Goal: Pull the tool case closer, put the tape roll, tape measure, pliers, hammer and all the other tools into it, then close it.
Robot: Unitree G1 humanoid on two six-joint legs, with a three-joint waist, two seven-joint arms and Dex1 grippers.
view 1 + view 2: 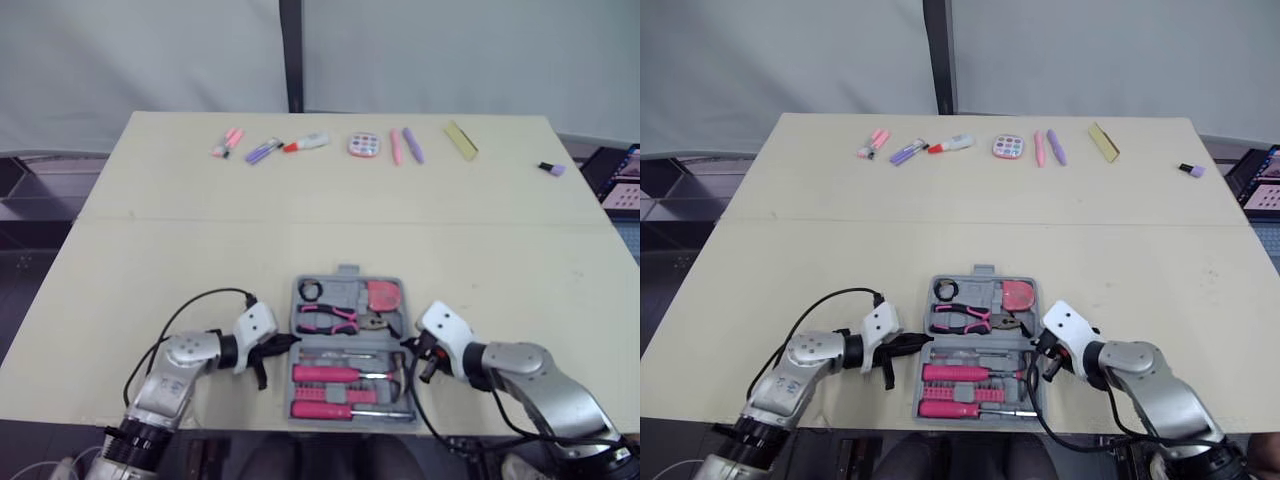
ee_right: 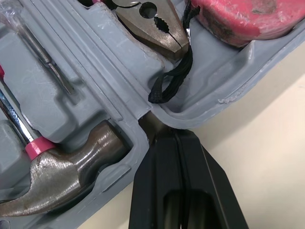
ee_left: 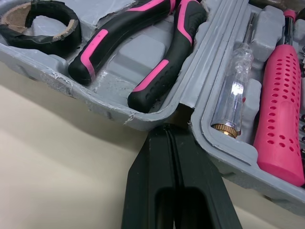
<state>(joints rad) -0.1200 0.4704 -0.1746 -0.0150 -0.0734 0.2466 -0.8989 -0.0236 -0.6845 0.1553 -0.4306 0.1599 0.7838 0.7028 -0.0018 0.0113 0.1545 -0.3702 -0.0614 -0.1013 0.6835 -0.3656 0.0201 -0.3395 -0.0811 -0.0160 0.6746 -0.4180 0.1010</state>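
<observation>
Left gripper (image 3: 167, 131): fingers pressed flat together with nothing between them, tips in the notch where the two halves of the tool case (image 1: 345, 273) meet, on the robot's left side. Right gripper (image 2: 159, 129): same, narrow, pinched on nothing, tips at the hinge notch on the opposite side.

Tool case: lies open and flat on the desk (image 1: 150, 250), close to the near edge, between the two arms.

Contents, far half:
- tape roll (image 3: 66, 31) in the left corner pocket
- pliers (image 1: 330, 318) beside it, handles toward the left arm
- tape measure (image 1: 384, 295) in the right corner; its black wrist cord loops over the divider near the hinge

Contents, near half:
- hammer (image 2: 71, 167), head against the right wall
- pink-handled screwdriver, and a row of small bits in a pink holder
- clear-handled tester screwdriver (image 3: 233, 90) by the hinge

No loose tool lies on the desk around the case. A row of pens (image 1: 400, 147) and other small items sits along the far edge, well apart; they look like stationery, not part of the set.

Progress, judged: pull-in done, packing appears complete. Left to do: fold one half over the other and latch. Watch the cord near the hinge line, which could snag the closing.
</observation>
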